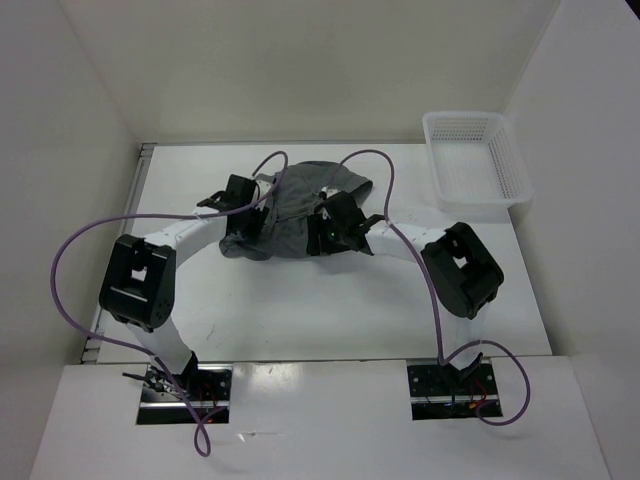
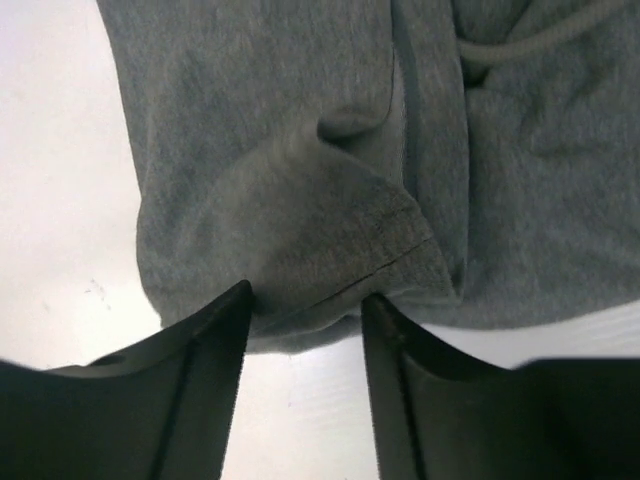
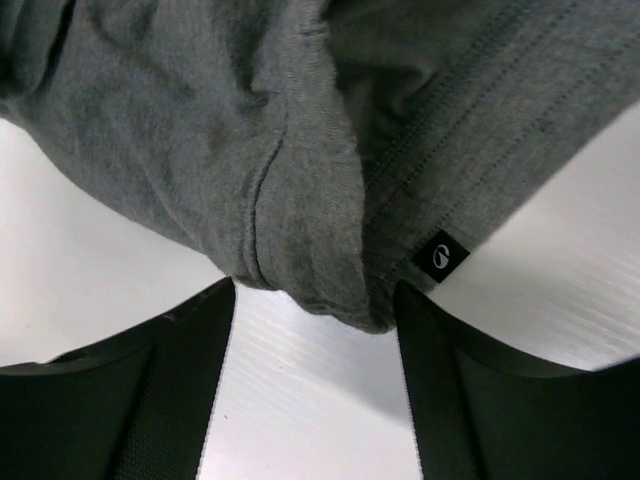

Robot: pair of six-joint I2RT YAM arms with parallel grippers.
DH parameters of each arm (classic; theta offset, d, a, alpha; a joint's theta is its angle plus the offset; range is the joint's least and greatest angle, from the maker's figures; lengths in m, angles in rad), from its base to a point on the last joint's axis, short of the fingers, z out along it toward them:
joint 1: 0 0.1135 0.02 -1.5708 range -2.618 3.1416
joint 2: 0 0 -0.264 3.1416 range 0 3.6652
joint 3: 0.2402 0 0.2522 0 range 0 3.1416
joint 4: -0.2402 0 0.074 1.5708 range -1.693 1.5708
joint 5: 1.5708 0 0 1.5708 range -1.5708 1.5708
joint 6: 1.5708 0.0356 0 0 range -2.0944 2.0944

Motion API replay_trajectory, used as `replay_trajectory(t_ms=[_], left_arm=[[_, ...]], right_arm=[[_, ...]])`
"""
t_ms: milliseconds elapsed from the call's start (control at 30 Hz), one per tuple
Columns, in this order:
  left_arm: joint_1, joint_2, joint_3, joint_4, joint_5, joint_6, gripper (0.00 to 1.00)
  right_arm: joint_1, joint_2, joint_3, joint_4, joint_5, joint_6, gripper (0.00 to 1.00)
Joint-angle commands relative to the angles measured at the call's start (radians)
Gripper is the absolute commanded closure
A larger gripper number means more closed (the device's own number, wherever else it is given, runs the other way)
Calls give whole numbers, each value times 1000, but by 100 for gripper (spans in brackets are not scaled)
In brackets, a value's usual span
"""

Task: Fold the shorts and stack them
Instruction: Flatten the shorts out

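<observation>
We look down from above and behind on the whole table, with the arm bases at six o'clock. Our wrist cameras face forward past their own jaws, very near the shorts: the left gripper and the right gripper sit at six o'clock in each. All three views share the shorts, just toward twelve o'clock of the top view's middle.

The shorts lie bunched at twelve o'clock from me, soft mid-grey fabric folded loosely over itself. My left camera shows their drawstring at one o'clock. My right shows a small black tag on a stitched hem at four o'clock.
</observation>
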Motion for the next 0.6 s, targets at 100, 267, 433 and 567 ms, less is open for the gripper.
replay_trajectory(t_ms=[100, 267, 433, 567], left_arm=[[3, 62, 61, 34, 39, 7, 63], [43, 72, 97, 14, 76, 7, 90], [165, -50, 131, -31, 86, 7, 100], [260, -142, 92, -126, 108, 7, 100]], right_arm=[[3, 31, 4, 86, -49, 8, 56], [3, -7, -19, 86, -17, 27, 98], [-103, -196, -126, 19, 43, 62, 100], [-168, -329, -148, -113, 84, 52, 100]])
